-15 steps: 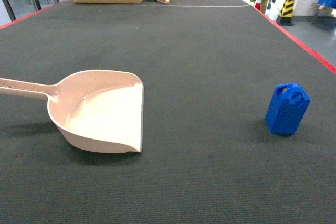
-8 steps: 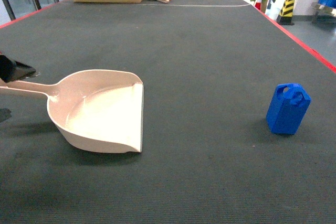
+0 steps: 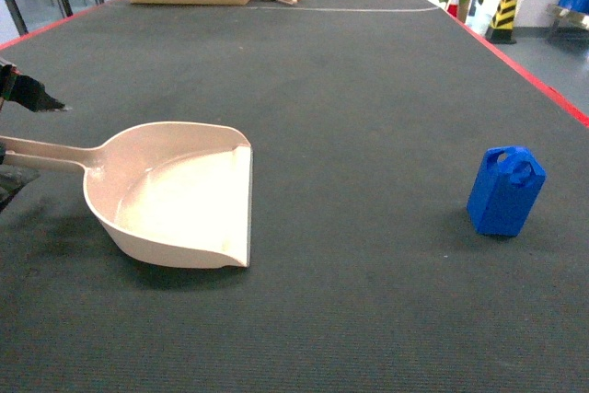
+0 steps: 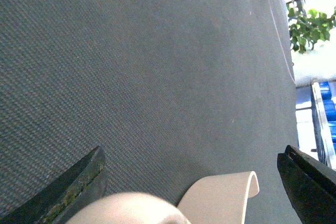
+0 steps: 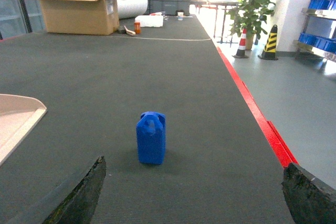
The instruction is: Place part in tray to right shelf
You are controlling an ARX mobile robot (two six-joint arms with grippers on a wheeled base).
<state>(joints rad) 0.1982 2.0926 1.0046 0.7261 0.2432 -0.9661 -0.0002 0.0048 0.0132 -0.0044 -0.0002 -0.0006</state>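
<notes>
The left gripper [image 3: 17,135] is wide open around the tray [image 3: 175,195] handle at left. It should close gently, mid-handle. The part [image 3: 504,190] stands at right. The right gripper [image 5: 194,192], open, holds nothing.

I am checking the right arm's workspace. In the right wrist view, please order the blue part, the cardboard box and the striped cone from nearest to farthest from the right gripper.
1. Blue part, centre, just ahead.
2. Striped cone, far right, on the floor.
3. Cardboard box, far left, at the table's end. Cone and box are hard to rank.
</notes>
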